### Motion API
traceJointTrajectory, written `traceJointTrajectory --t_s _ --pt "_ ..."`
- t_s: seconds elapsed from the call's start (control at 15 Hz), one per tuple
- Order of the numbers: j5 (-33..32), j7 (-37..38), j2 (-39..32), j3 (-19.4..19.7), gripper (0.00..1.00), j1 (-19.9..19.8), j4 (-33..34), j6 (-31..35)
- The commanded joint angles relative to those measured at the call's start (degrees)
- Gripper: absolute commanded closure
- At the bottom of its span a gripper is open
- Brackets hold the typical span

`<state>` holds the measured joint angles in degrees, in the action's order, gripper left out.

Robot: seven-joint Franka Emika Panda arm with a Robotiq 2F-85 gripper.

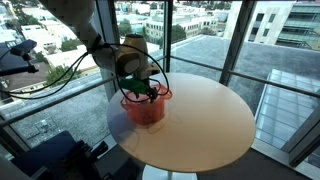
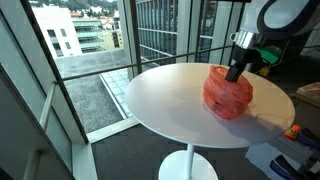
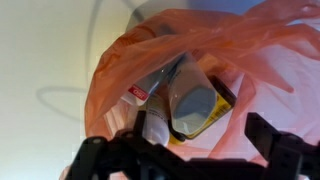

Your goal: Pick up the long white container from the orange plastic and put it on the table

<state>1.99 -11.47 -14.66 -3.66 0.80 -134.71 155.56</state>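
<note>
Hung the gripper [image 1: 140, 90] just over the plastic bag, at the left edge of the bench [image 1: 210, 125] in an exterior view. Held the fingers [image 3: 100, 158] wide apart in the wrist view, with nothing held between them. Found the container [image 3: 192, 100] inside the bag, standing a bit tilted, in the middle of the gap between the fingers. Saw another small thing with a red mark [image 3: 139, 92] just left of it, touching or only close; could not tell which. Looked like the reaching step, with the grab not yet done. Next, probably had to go straight down into the bag, close on the container alone, lift it out and set it on bare bench to the right. Needed care not to catch the thin orange rim or the red-marked thing on the way.
</note>
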Motion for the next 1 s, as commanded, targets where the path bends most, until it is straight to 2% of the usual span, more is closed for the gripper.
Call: traceJointTrajectory --t_s 0.0,0.13,0.6,0.93 --pt "1.42 -1.92 -1.39 -1.14 0.25 -1.45 1.46 0.14" --pt "1.55 -1.74 -1.12 -1.2 0.34 -1.61 1.22 -0.05" --pt "1.19 -0.63 0.26 -0.92 0.9 -1.68 0.89 -1.09" --pt "-0.13 1.82 2.62 0.05 0.9 -0.89 1.08 -4.16"
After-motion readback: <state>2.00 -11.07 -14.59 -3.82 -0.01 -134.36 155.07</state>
